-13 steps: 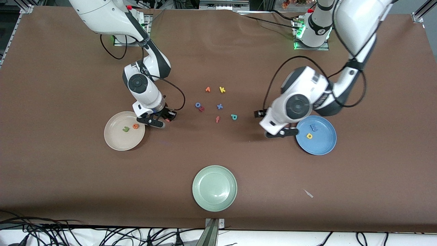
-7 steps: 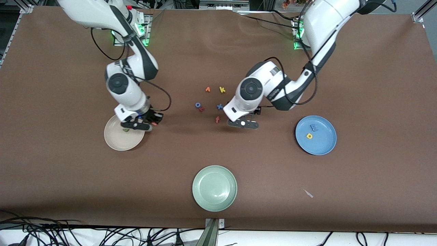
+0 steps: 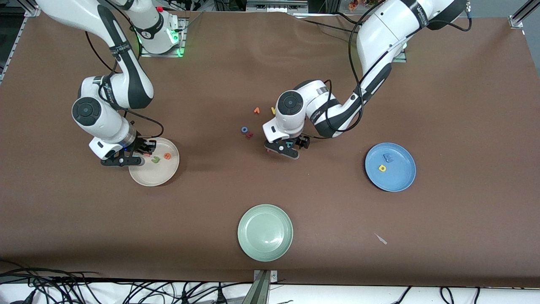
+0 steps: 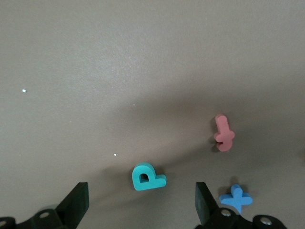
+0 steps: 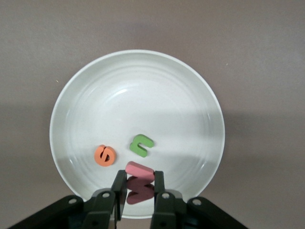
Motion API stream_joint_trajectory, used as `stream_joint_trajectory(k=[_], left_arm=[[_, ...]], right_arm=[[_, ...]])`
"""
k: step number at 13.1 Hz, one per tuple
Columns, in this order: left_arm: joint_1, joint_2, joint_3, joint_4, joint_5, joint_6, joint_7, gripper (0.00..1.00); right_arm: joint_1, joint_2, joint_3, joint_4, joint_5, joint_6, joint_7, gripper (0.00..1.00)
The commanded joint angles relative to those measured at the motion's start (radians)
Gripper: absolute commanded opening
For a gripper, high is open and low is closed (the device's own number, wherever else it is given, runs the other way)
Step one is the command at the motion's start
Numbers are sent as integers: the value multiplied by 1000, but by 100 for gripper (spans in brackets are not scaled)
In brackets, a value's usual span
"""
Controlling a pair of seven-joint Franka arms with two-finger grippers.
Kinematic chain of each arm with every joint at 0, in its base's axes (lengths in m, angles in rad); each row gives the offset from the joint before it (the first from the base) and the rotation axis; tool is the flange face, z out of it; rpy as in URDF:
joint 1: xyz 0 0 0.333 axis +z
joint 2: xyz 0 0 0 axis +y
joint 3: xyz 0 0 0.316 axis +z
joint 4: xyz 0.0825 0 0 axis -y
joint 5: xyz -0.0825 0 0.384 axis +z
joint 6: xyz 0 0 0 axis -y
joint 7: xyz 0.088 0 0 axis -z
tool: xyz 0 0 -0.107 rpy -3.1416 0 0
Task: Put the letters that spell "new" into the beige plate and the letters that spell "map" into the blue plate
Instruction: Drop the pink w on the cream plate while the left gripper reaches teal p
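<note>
I have the right arm bent down from its base with its wrist turned over the rim of the beige plate (image 3: 145, 175) toward the right arm's end of the bench, and the right hand (image 5: 138, 183) is clamped on the pinkish-red w (image 5: 139, 171), a thick foam letter pinched on edge between its 2 black fingers above the plate. In that smooth, shallow, round cream dish lie the green n (image 5: 141, 145) and the orange e (image 5: 104, 155), just beside each other and flat on the glazed floor. My left arm folds out from its base and angles its wrist down over the middle of the bench (image 3: 464, 105), a matte brown sheet; the left hand (image 4: 140, 200) hangs with its fingers spread wide, and the teal-green p (image 4: 147, 177) lies flat on the cloth between them, touching neither. Near it in the left wrist view are the orange-red f (image 4: 223, 134) and the blue x (image 4: 236, 198), the x just beside 1 finger. The blue plate (image 3: 400, 181), round and shallow, sits toward the left arm's end of the bench and holds the blue m (image 3: 387, 158) and the yellow a (image 3: 382, 168), close together. A pale green plate (image 3: 265, 232) sits nearest the front camera. A few other foam letters lie near the left hand, too small for me to read.
</note>
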Motion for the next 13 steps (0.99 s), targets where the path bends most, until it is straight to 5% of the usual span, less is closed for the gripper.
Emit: stream_joint_trajectory(k=[1, 3, 6, 7, 8, 11, 13], left_arm=[[-12, 10, 9, -12, 28, 8, 21, 96], [-15, 18, 9, -19, 31, 8, 28, 88], [-8, 33, 7, -19, 110, 10, 62, 82], [-6, 35, 7, -19, 111, 16, 64, 79], [-6, 35, 7, -19, 113, 23, 65, 75], [-8, 38, 7, -11, 114, 25, 67, 75], [-8, 42, 7, -12, 114, 53, 67, 74]], right_arm=[[-20, -6, 2, -9, -5, -5, -28, 23], [-32, -9, 2, -9, -5, -5, -35, 45], [-53, -22, 1, -9, -5, -6, -91, 55], [-55, -23, 1, -2, -3, -5, -91, 67], [-55, -23, 1, 4, 2, -5, -88, 96], [-55, -51, 1, 43, 3, -22, -82, 100], [-55, -55, 4, 158, 5, -168, -82, 100]])
